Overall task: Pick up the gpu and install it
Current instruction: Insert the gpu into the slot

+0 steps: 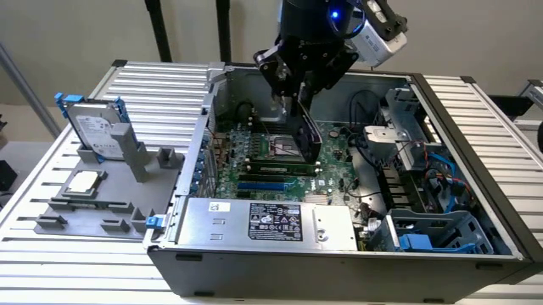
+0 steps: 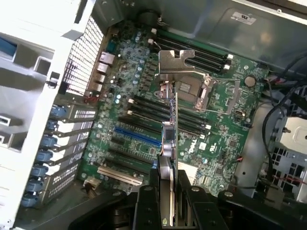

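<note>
Gripper (image 1: 298, 95) hangs inside open computer case (image 1: 339, 272), fingers (image 2: 148, 206) clamped on the gpu (image 2: 171, 117). Card held edge-on above motherboard (image 2: 225, 143), grey bracket end farthest from gripper; contact with board cannot be judged. Hard drive (image 1: 95, 130) stands outside case, at exterior view's left.

Wrist section (image 1: 318, 28): black cylindrical housing with 1 blue indicator light (image 1: 335, 14) lit on its face. Camera module (image 1: 379, 37): light grey casing with black trim, mounted on the side of the wrist toward the exterior view's right. Gripper (image 1: 299, 95): matt black body built of angular plates, narrowing to 2 slim tips. In the wrist view the gripper (image 2: 169, 203) presents 2 black, square-edged parallel fingers (image 2: 146, 208) on a broad black base with rounded shoulders
</note>
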Robot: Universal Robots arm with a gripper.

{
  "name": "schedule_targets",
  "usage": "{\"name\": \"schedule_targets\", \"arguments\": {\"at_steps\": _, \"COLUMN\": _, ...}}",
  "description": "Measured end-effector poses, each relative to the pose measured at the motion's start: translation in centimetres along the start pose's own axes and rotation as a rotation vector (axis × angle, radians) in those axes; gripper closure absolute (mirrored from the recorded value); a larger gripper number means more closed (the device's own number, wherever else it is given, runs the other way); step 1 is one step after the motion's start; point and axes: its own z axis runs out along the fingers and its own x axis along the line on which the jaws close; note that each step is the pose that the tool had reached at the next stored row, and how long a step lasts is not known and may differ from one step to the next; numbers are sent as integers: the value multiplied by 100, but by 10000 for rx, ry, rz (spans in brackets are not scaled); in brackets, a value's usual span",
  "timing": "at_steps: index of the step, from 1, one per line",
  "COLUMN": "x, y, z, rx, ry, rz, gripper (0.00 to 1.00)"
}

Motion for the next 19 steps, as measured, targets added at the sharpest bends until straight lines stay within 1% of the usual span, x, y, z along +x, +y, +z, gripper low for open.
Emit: {"name": "schedule_targets", "arguments": {"at_steps": 19, "x": 0, "y": -8, "z": 127, "rx": -8, "ry": 206, "rz": -3454, "gripper": 100}}
